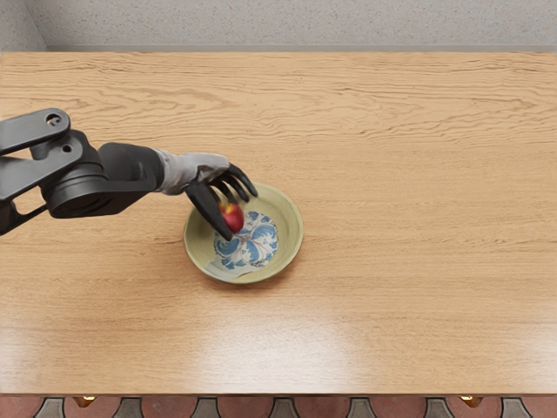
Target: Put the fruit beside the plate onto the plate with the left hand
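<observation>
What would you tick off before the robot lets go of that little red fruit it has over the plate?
1. Small red fruit gripped by the left hand: ok.
2. Fruit within the rim of the round yellow-green plate with blue pattern: ok.
3. Fruit already resting on the plate's surface: cannot tell.
4. Plate lying flat on the light wooden table: ok.
5. Right hand out of the way: ok, it is not in view.

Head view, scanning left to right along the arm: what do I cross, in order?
From the left edge: left arm → left hand, gripping the fruit → plate, its right rim last.
</observation>
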